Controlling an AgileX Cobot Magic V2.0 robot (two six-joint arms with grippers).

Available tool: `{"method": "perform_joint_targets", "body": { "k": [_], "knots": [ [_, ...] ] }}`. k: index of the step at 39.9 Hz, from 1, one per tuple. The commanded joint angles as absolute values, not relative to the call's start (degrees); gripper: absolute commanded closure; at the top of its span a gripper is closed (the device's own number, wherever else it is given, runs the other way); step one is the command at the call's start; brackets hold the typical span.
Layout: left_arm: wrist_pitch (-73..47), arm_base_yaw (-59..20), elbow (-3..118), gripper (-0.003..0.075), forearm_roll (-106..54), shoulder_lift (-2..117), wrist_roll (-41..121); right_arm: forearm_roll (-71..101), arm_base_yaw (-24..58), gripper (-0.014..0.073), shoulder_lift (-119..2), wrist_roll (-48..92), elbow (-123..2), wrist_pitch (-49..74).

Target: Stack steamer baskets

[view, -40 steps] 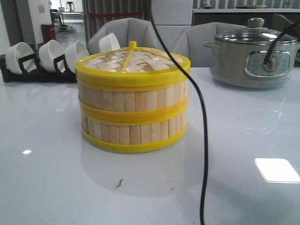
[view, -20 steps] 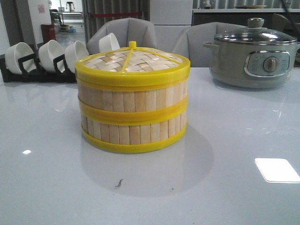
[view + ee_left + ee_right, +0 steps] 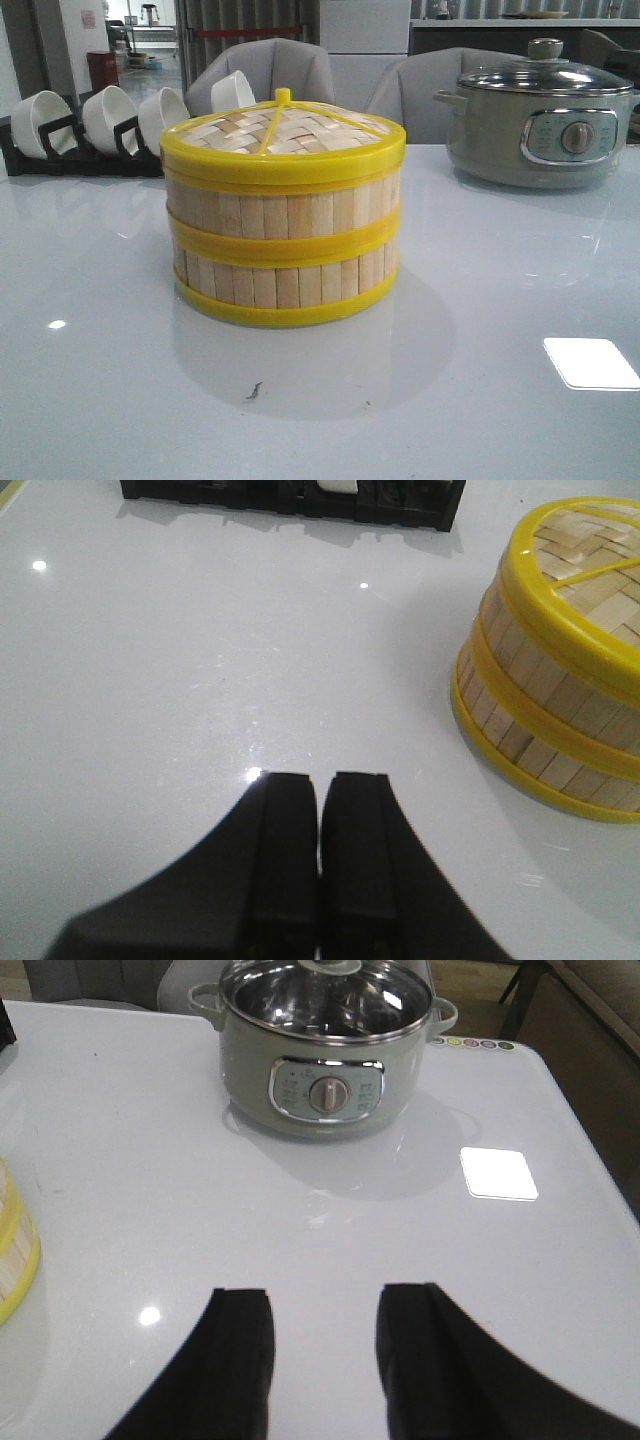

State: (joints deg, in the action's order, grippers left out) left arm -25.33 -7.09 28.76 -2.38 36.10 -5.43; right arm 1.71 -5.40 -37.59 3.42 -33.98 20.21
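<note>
**Q:** What stage of the task is shown?

**A:** The stacking appears finished. Two steamer baskets [image 3: 284, 255] stand one upon the other, yellow rims aligned, with the woven lid [image 3: 283, 132] seated level on the upper one. The stack rests near the middle of the desk [image 3: 520, 420], set a little towards its far edge, well apart from the electric pot [image 3: 540, 115] at the far right corner and from the bowl rack [image 3: 80, 130] at the far left corner.

**Q:** Where are the grippers?

**A:** Neither touches the stack. The left gripper [image 3: 320, 800] hangs over bare desk on the stack's left side, fingers pressed together and holding nothing. The right gripper [image 3: 322, 1325] hangs over the right half of the desk, facing the pot, fingers spread and empty; only a sliver of the baskets shows at the edge of its view.

**Q:** What remains?

**A:** Judging by these views, nothing beyond parking the arms. No loose basket is visible anywhere on the desk.
</note>
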Motion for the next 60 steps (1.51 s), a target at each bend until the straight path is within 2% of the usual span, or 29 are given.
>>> {"method": "perform_joint_targets", "body": {
  "k": [1, 13, 24, 28, 31, 32, 34, 60],
  "knots": [
    [-20.84, -7.51, 30.38, 0.0627, -2.6, 35.89, -5.64, 1.2, -5.9, 0.0228, -31.64, 3.56, -29.95, 14.6],
    [-20.84, -7.51, 30.38, 0.0627, -2.6, 35.89, -5.64, 1.71, -5.9, 0.0228, -19.51, 3.56, -16.99, 14.6],
    [-20.84, -7.51, 30.38, 0.0627, -2.6, 35.89, -5.64, 1.76, -5.9, 0.0235, -16.26, 3.56, -14.16, 12.03],
    [-20.84, -7.51, 30.38, 0.0627, -2.6, 35.89, -5.64, 1.76, -5.9, 0.0356, -16.26, 3.56, -14.16, 12.08],
    [-20.84, -7.51, 30.38, 0.0627, -2.6, 35.89, -5.64, 1.76, -5.9, 0.0559, -16.26, 3.56, -14.16, 12.38],
    [-20.84, -7.51, 30.38, 0.0627, -2.6, 35.89, -5.64, 1.82, -5.9, 0.0582, -16.26, 3.56, -14.16, 12.45],
    [-20.84, -7.51, 30.38, 0.0627, -2.6, 35.89, -5.64, 1.81, -5.9, 0.0542, -16.26, 3.56, -14.16, 12.45],
    [-20.84, -7.51, 30.38, 0.0627, -2.6, 35.89, -5.64, 1.81, -5.84, 0.0545, -16.26, 3.56, -14.16, 12.46]
  ]
}}
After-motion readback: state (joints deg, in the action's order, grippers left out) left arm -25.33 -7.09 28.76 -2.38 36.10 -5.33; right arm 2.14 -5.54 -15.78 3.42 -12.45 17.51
